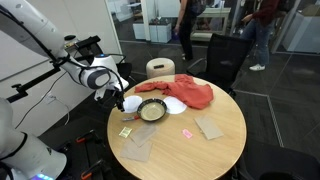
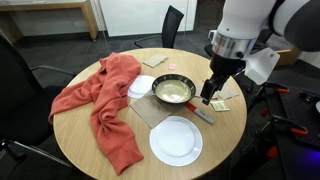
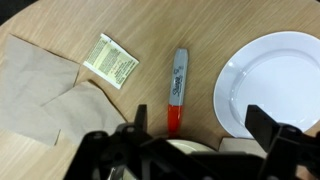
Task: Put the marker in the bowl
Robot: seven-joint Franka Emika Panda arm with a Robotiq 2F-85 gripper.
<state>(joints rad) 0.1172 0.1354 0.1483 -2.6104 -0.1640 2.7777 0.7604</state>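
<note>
Beneath the tool (image 3: 197, 120), its jaws standing apart, lies a grey marker (image 3: 177, 88) with a red cap

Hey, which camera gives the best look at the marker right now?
The wrist view: the marker lies full length on the table, red cap clear, between a packet and a white plate. In an exterior view it is a small sliver by the gripper; in the other I can make it out beside the pan.
</note>
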